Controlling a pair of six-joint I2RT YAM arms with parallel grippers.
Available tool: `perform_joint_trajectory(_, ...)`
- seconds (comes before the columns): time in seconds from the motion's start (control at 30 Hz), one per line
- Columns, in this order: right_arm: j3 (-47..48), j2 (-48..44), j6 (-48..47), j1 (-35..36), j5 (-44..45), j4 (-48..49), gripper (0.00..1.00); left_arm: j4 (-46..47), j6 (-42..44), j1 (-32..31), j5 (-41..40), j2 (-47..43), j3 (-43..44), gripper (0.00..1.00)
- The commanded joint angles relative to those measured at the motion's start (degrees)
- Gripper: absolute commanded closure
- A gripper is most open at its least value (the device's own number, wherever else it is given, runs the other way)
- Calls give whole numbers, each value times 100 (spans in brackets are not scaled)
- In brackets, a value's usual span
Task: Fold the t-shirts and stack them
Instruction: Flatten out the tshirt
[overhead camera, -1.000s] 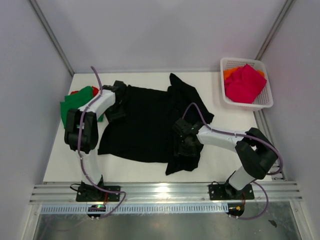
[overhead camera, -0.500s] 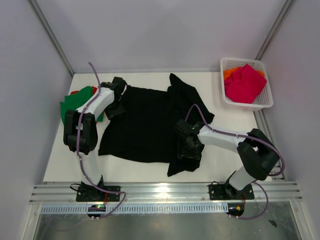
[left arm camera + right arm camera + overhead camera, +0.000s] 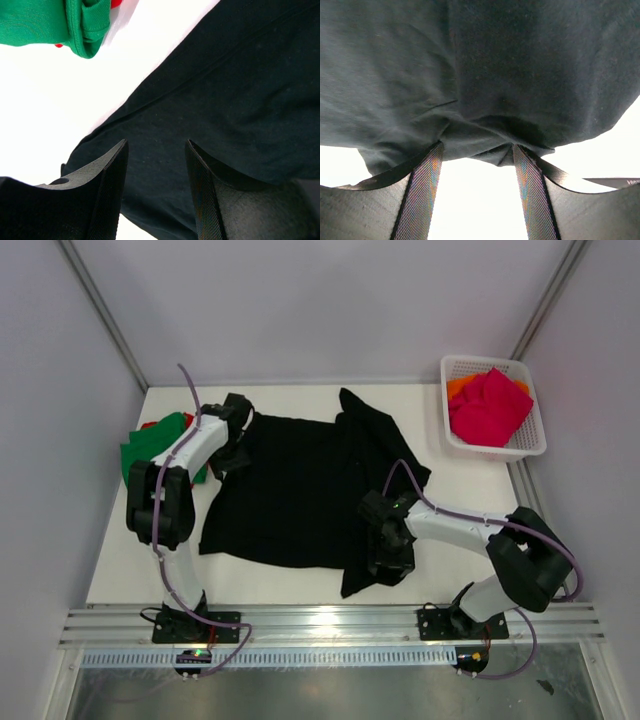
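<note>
Matt soft cloth noted in your black t-shirt (image 3: 290, 490) and green t-shirt (image 3: 150, 445); white lattice plastic basket (image 3: 530, 435); smooth white worktop (image 3: 130, 560); finely textured pads (image 3: 422, 195) on your right pincer (image 3: 477, 148).

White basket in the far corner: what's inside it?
A magenta-pink shirt fills most of the white basket, with an orange shirt peeking out at its far left. Anything underneath them is covered.
</note>
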Motion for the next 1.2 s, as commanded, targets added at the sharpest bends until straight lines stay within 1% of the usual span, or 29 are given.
perform_joint_trajectory(0.0, -117, -211, 171, 25, 82, -302, 37, -82, 79, -17, -113, -343, 182, 49)
perform_joint_trajectory(0.07, -126, -246, 241, 25, 274, -328, 37, -91, 88, -17, -104, -352, 191, 49)
perform_joint_trajectory(0.23, 58, -290, 338, 25, 293, -275, 37, -65, 62, -17, -43, -360, 173, 49)
perform_joint_trajectory(0.4, 295, -360, 303, 25, 371, -556, 37, -56, 88, -17, -60, -352, 191, 48)
perform_joint_trajectory(0.6, -20, -729, 390, 25, 513, -820, 37, -30, 79, -17, 1, -308, 252, 49)
perform_joint_trajectory(0.77, -12, -835, 645, 25, 442, -540, 37, 14, 9, -17, 133, -273, 252, 49)
perform_joint_trajectory(0.87, 469, -914, 646, 25, 941, -390, 37, 41, -17, -17, 177, -281, 226, 48)
perform_joint_trajectory(0.9, 645, -931, 619, 25, 1430, -381, 37, 50, -26, -17, 186, -290, 200, 49)
perform_joint_trajectory(1.03, 1612, -835, 207, -80, 2417, -363, 37, 67, -53, -17, 203, -334, 120, 49)
perform_joint_trajectory(1.1, 2164, -721, -222, -264, 2603, -293, 37, 102, -53, -17, 212, -369, 50, 49)
perform_joint_trajectory(1.17, 2543, -467, -452, -440, 2692, -188, 36, 120, -70, -17, 238, -369, -20, 49)
